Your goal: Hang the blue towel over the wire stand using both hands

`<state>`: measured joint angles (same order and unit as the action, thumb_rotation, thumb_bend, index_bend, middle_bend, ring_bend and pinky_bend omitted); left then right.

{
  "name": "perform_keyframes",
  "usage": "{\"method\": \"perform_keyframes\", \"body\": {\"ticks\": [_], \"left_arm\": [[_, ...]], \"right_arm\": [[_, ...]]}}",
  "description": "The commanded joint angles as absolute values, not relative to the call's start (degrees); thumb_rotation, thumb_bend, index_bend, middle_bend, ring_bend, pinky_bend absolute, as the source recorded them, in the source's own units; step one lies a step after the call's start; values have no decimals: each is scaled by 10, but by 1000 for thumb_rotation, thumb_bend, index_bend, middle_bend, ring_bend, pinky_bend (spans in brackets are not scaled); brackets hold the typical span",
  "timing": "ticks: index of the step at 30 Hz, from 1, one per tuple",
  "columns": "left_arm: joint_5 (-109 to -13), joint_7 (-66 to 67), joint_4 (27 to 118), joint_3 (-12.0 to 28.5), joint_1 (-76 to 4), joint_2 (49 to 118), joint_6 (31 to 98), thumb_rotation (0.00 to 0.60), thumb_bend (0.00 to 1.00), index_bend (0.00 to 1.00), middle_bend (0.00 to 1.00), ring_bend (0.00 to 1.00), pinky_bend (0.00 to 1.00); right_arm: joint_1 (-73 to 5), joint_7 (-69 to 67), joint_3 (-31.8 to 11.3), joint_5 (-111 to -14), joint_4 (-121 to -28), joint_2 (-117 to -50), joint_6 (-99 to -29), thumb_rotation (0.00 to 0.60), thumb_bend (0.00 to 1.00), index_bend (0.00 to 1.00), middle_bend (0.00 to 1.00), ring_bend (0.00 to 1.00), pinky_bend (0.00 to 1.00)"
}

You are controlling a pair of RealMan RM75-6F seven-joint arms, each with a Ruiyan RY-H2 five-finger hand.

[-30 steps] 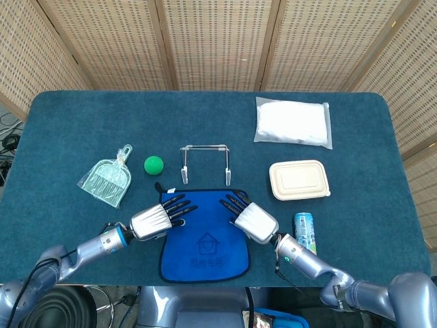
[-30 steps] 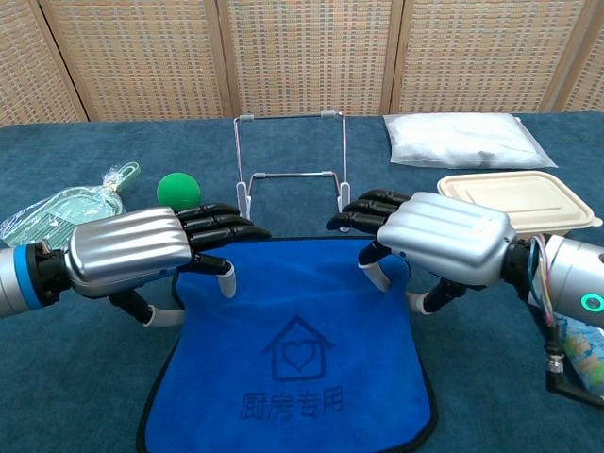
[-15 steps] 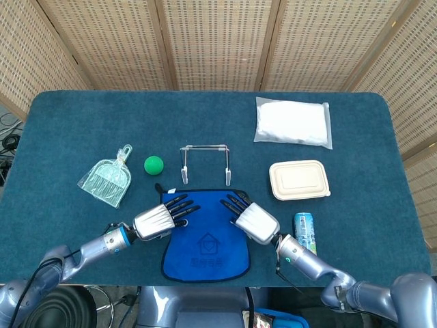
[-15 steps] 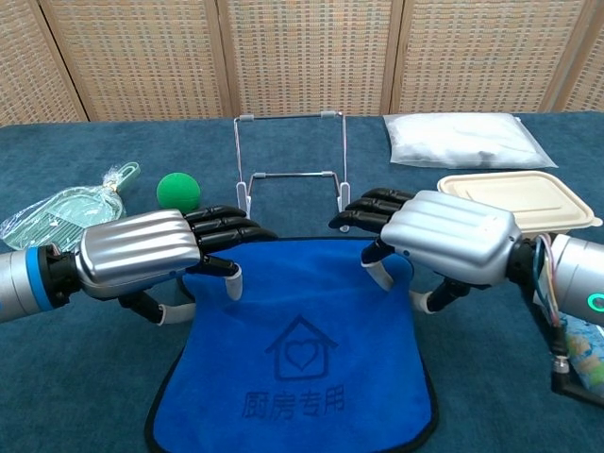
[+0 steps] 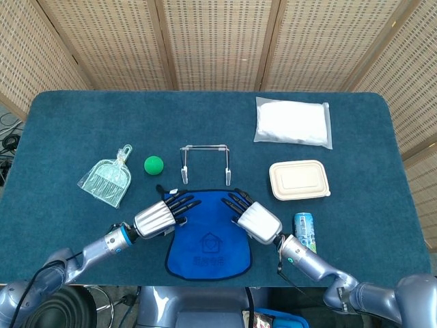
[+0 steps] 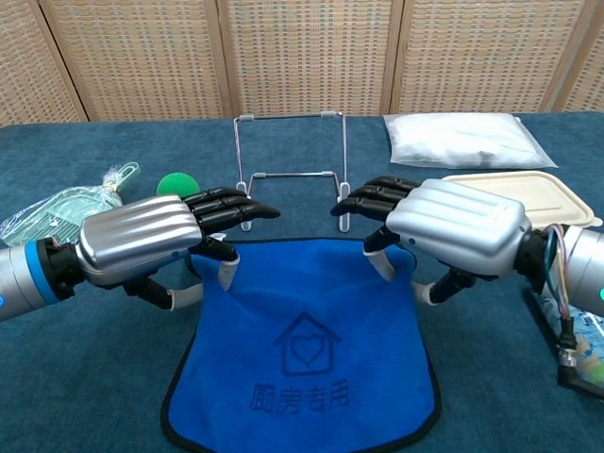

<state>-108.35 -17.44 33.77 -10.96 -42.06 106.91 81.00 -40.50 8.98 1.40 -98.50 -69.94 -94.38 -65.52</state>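
Note:
The blue towel (image 5: 208, 247) (image 6: 307, 368) with a house print lies mostly flat near the table's front edge, its lower part trailing toward me. My left hand (image 5: 156, 219) (image 6: 142, 247) pinches the upper left corner between thumb and fingers. At the upper right corner my right hand (image 5: 256, 222) (image 6: 458, 226) holds it the same way. The wire stand (image 5: 203, 146) (image 6: 288, 116) stands upright just beyond the towel's top edge, between the two sets of fingertips and apart from them.
A green ball (image 5: 153, 164) (image 6: 173, 182) and a clear dustpan (image 5: 106, 181) (image 6: 61, 209) lie to the left. On the right are a beige food container (image 5: 299, 180) (image 6: 510, 186), a white bag (image 5: 292, 123) (image 6: 462, 139) and a can (image 5: 305, 232).
Both hands have barely moved with the towel's top corners. The towel still lies mostly flat on the table and looks about as wide from above.

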Motion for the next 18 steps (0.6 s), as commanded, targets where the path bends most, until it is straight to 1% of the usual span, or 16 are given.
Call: {"method": "perform_keyframes", "body": {"ticks": [1,6,8,14,18], "left_arm": [[-1077,-170,354,-99,-424,1061,824,600,479,713,0,0,0],[-1068,-151,407,-74,-438,1034,843,600,479,717,0,0,0],[-1062,-141,439,-60,-446,1017,847,600,479,719,0,0,0],[-1045,-109,534,-27,-463,970,843,600,478,721,0,0,0],[-1030,-89,598,5,-479,937,834,600,478,722,0,0,0]], "right_arm": [[-406,85,4,-985,-717,-936,-666,600,620,647,95,0,0],[-412,90,-23,-978,-769,-911,-679,600,620,650,95,0,0],[-416,96,-41,-972,-796,-898,-684,600,620,650,95,0,0],[-426,120,-81,-948,-865,-858,-681,600,620,650,95,0,0],[-435,140,-112,-919,-910,-832,-668,600,620,651,97,0,0]]}}
